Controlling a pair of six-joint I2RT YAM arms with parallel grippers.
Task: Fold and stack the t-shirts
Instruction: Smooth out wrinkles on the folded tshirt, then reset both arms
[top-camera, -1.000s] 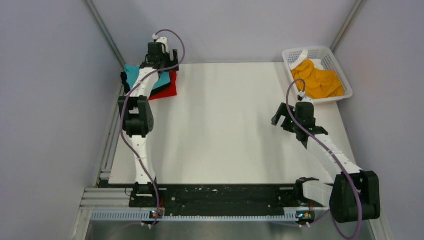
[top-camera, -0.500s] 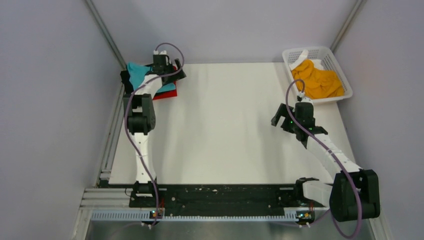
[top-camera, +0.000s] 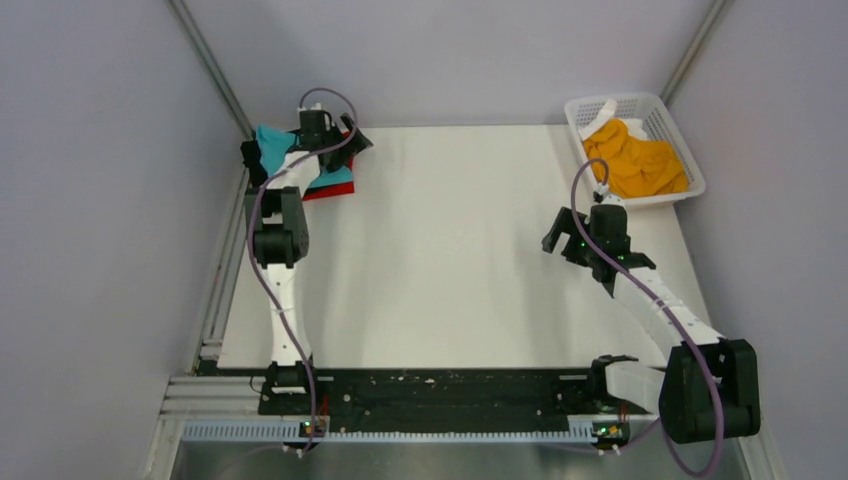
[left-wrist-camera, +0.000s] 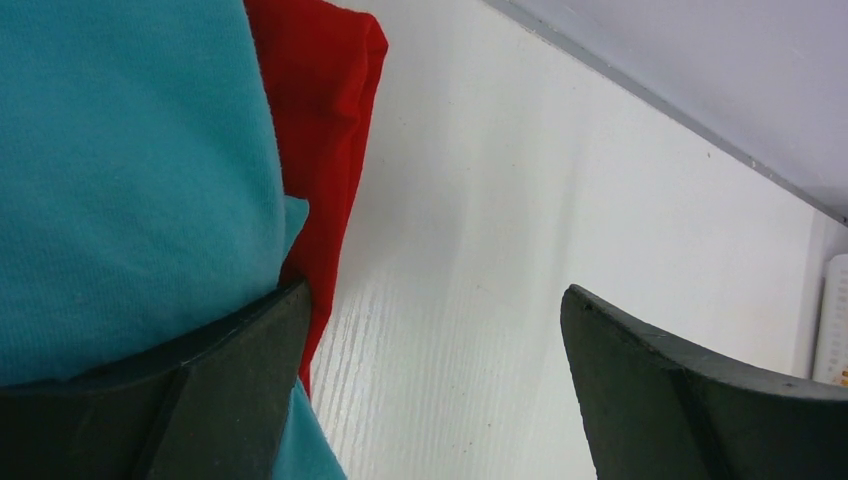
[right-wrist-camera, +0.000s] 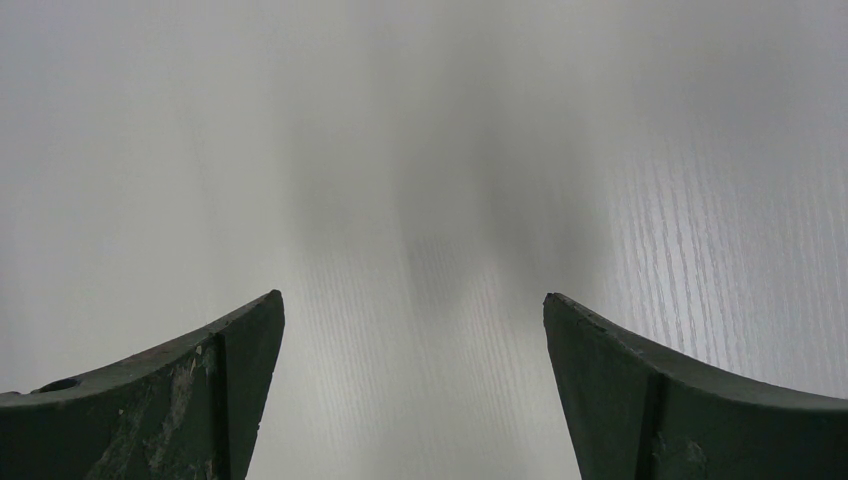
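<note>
Since turquoise shirt (left-wrist-camera: 130, 170) already tops red shirt (left-wrist-camera: 320, 120) in far-left corner, your left gripper (left-wrist-camera: 435, 300) hangs spread beside stack. Right gripper (right-wrist-camera: 415, 300), likewise spread, hovers near basket (top-camera: 585, 105), likely for orange-yellow shirt (top-camera: 637, 160).

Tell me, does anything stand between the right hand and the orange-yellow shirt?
Only the near wall of the white basket: the orange-yellow shirt lies inside it, so the open right hand must go over the rim. Nothing else visible intervenes.
</note>
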